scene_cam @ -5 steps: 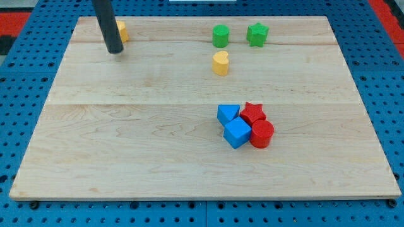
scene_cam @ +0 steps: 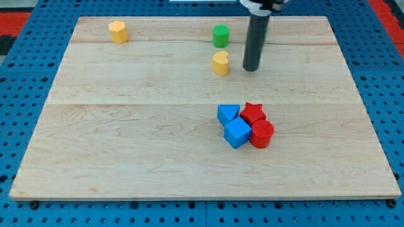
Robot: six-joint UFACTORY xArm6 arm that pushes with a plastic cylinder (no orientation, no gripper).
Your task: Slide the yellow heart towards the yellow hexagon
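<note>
The yellow heart [scene_cam: 220,63] lies on the wooden board in the upper middle. The yellow hexagon [scene_cam: 118,31] sits near the board's upper left corner, far to the left of the heart. My tip [scene_cam: 251,67] rests on the board just to the right of the yellow heart, a small gap away from it. The rod rises from the tip toward the view's top and hides most of a green block behind it.
A green cylinder [scene_cam: 220,35] stands just above the heart. A green block [scene_cam: 266,31] is mostly hidden behind the rod. Lower down is a cluster: a blue triangle [scene_cam: 228,113], a blue cube [scene_cam: 237,133], a red star [scene_cam: 253,112] and a red cylinder [scene_cam: 262,133].
The rod has moved from beside the yellow hexagon at the upper left across to the right side of the yellow heart. No block has moved.
</note>
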